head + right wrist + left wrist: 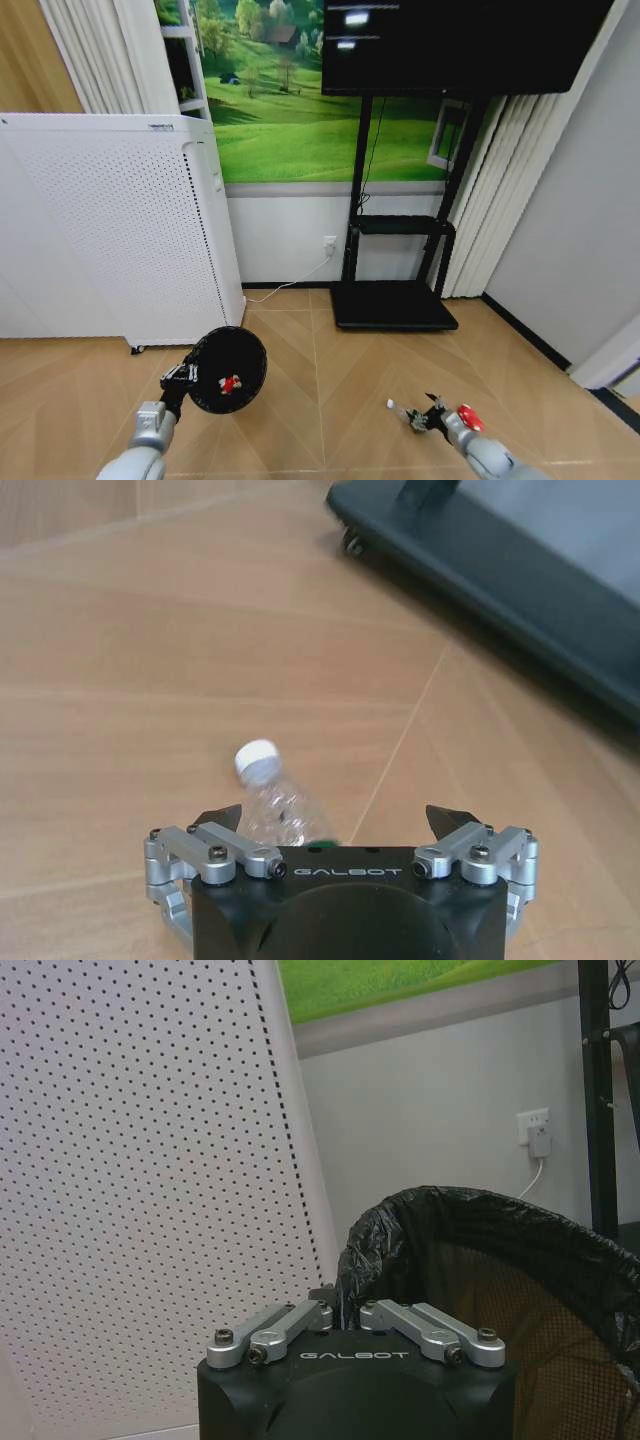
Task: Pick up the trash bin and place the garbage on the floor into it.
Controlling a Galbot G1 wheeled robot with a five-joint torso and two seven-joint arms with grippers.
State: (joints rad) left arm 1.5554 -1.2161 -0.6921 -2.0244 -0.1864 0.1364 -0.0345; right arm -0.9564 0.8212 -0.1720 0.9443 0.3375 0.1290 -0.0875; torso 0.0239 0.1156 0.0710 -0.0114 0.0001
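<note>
Wood floor [330,390] — right gripper [335,825] over bottle [275,805]

One black mesh trash bin [228,370] near left, one red-and-white wrapper [230,383] inside it, one clear bottle [276,798] near right on the floor, two grippers, left gripper [180,377], right gripper [428,414], one white cabinet [120,230] far left.

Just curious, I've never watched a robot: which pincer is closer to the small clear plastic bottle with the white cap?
Right. The right pincer is open around the small clear plastic bottle; the left pincer grips the black mesh trash bin, far across the floor.
</note>
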